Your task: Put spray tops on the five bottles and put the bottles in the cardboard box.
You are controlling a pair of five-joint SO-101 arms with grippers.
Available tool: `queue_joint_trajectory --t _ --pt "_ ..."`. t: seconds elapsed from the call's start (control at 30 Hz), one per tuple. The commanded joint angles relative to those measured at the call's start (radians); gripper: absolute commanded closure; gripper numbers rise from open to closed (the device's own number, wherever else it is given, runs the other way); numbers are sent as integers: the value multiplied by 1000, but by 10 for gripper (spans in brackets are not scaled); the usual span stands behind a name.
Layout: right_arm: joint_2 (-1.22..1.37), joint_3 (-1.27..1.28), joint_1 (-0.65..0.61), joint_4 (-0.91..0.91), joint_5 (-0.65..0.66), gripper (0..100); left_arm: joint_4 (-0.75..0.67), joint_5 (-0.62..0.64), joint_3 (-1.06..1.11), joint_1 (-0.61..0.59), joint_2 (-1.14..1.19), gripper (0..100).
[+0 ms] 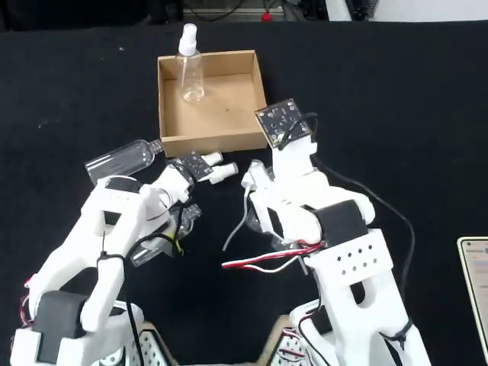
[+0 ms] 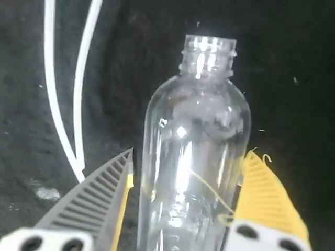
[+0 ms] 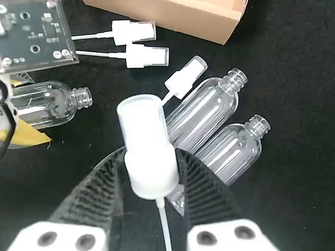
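Observation:
My left gripper (image 2: 186,209) is open around a clear, open-necked bottle (image 2: 196,151), lying on the black table (image 1: 396,91) in front of the cardboard box (image 1: 171,114). My right gripper (image 3: 149,157) is shut on a white spray top (image 3: 148,151), whose thin tube (image 1: 236,225) hangs down. In the right wrist view two uncapped bottles (image 3: 209,107) (image 3: 233,146) lie side by side below it, with a loose spray top (image 3: 186,78) at their necks. Two more spray tops (image 3: 133,31) (image 3: 146,55) lie near the box. A capped bottle (image 1: 191,72) rests inside the box.
Another uncapped bottle (image 1: 122,158) lies left of the box's front corner. The two arms stand close together in front of the box. A flat device (image 1: 474,282) lies at the table's right edge.

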Motion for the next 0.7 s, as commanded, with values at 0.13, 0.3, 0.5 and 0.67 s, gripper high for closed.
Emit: queue_joint_trajectory --t 0.13,0.3,0.5,0.67 --pt "-27 -5 17 -25 -6 987 -17 9 -35 5 -9 690" --pt "-27 -5 17 -25 -6 987 -14 8 -30 15 -9 814" --pt "-27 -5 17 -25 -6 987 28 5 -54 12 -9 866" --pt "-33 -19 49 -26 -15 987 189 3 -177 -8 -32 866"
